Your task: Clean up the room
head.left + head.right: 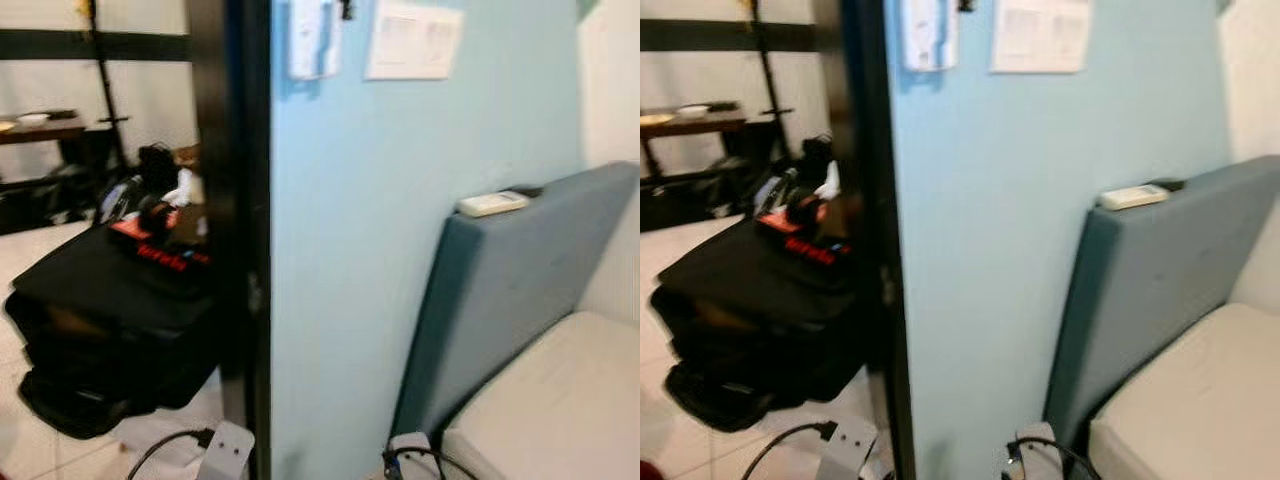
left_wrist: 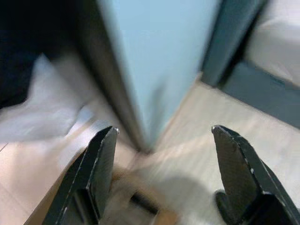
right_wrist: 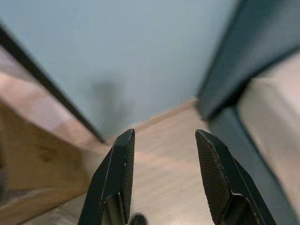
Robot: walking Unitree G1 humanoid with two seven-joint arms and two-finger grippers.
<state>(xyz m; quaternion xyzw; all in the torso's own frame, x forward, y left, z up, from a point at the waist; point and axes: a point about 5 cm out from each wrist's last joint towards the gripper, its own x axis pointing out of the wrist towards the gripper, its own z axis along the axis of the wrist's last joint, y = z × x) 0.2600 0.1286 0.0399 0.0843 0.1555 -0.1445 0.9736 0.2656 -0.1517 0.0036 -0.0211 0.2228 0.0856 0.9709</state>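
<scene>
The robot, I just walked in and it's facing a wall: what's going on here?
Nothing is being handled right now. The robot faces a blue wall beside a dark door frame. Both claws, left and right, hang open and empty over the floor. To its right is a bed with a remote lying on the headboard. Through the doorway to its left sits a black bag.

Pale blue wall (image 1: 360, 250), grey-blue headboard (image 1: 510, 290), white remote (image 1: 492, 203) on top of it, black doorframe (image 1: 235, 200)
</scene>
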